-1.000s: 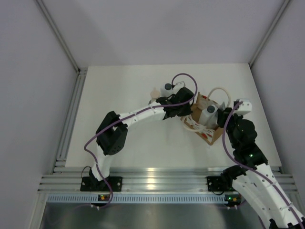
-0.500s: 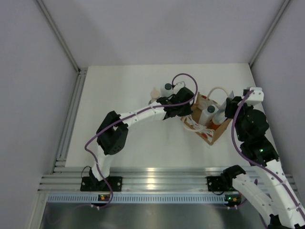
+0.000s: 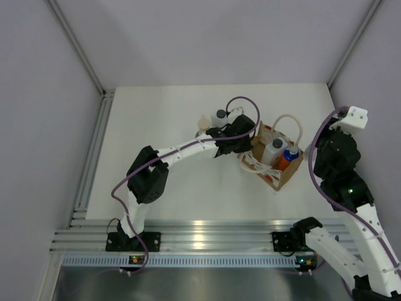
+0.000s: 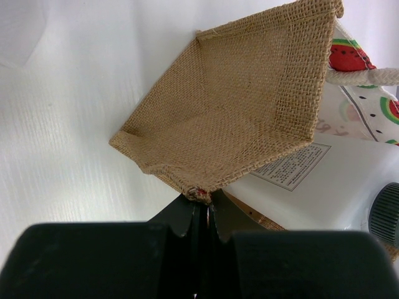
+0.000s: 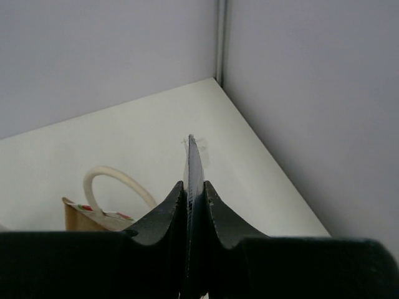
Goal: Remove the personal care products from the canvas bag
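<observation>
Tan canvas bag [image 4: 237,118], corner pinched tight in the left hand [image 4: 202,202] — right hand [image 5: 192,177] closed on a thin, whitish item

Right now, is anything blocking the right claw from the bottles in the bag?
Nothing visible does. The canvas bag is open on top, the left gripper pinching its rim; the white bottle and orange bottle lie uncovered. The right gripper is closed on a thin, whitish item, off to the bag's right.
</observation>
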Tool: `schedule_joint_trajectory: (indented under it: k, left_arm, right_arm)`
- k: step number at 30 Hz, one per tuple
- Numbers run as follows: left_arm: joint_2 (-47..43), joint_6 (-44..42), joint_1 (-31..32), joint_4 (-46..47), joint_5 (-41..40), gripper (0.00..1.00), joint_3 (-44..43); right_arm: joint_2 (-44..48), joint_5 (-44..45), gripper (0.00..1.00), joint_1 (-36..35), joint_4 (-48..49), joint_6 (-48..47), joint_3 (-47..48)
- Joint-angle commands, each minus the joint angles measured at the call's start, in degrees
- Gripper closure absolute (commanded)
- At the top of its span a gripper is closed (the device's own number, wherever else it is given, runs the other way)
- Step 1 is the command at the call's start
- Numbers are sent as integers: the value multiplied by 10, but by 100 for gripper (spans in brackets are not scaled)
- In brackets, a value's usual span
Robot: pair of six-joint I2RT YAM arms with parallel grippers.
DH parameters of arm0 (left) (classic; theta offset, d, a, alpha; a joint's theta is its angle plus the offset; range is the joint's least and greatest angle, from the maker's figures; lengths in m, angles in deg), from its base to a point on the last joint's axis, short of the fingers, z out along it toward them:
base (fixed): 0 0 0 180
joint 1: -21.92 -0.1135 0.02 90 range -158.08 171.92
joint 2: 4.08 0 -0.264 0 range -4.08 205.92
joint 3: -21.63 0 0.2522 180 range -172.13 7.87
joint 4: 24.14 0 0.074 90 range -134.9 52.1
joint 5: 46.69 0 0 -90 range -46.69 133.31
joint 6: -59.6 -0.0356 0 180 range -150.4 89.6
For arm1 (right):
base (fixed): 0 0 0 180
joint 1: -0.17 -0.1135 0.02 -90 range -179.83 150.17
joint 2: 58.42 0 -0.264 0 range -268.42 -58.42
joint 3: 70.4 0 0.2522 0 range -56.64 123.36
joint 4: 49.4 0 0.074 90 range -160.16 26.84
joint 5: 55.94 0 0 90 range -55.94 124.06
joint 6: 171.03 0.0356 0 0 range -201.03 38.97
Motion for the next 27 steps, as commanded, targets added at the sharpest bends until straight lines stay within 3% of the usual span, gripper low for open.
schedule_joint_trajectory:
  k: [1, 9, 19, 27]
  left_arm:
    - [0, 8, 1, 22, 0, 100, -8]
    - [-11, 3, -3, 22, 1, 100, 5]
    - [-13, 5, -8, 23, 6, 100, 12]
    - [-9, 4, -8, 24, 5, 100, 10]
  right_arm:
    - [-8, 74, 100, 17, 16, 9, 20]
    - [2, -10, 100, 104, 104, 88, -133]
    - [20, 24, 100, 119, 212, 113, -302]
    - [66, 31, 100, 120, 175, 141, -343]
